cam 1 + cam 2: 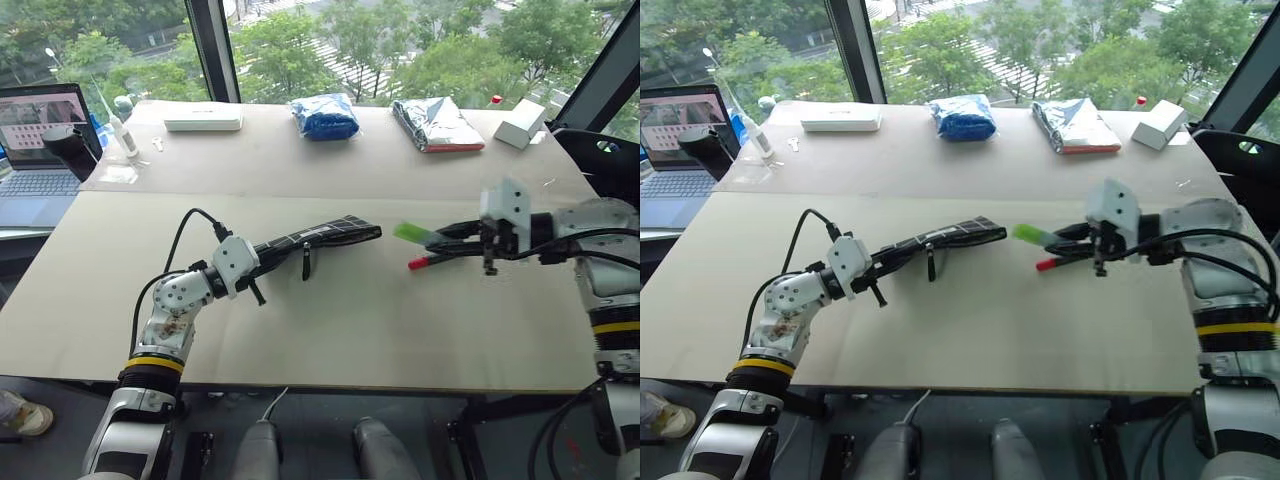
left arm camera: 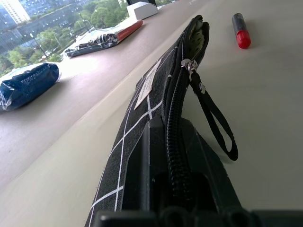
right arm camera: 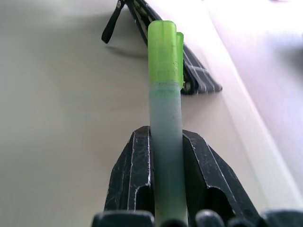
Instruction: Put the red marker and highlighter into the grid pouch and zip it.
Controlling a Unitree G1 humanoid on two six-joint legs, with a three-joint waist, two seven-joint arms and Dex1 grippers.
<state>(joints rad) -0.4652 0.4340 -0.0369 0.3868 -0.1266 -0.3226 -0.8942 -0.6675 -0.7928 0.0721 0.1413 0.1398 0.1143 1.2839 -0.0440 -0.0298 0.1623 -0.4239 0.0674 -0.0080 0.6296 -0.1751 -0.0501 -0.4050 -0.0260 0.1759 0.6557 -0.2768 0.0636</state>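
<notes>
Your left gripper [image 1: 262,252] is clamped tight on the near end of the grid pouch [image 1: 322,236], holding it edge-up just above the table [image 1: 330,330], mouth end pointing toward 2 o'clock, zipper strap [image 1: 305,262] dangling. Your right gripper [image 1: 445,238] is closed around the highlighter [image 1: 415,234], pinching its pale barrel, green cap aimed at the pouch's open end, close but not touching. The red marker [image 1: 423,262] lies on the table just below the right gripper, at 4 o'clock from the pouch's mouth.
</notes>
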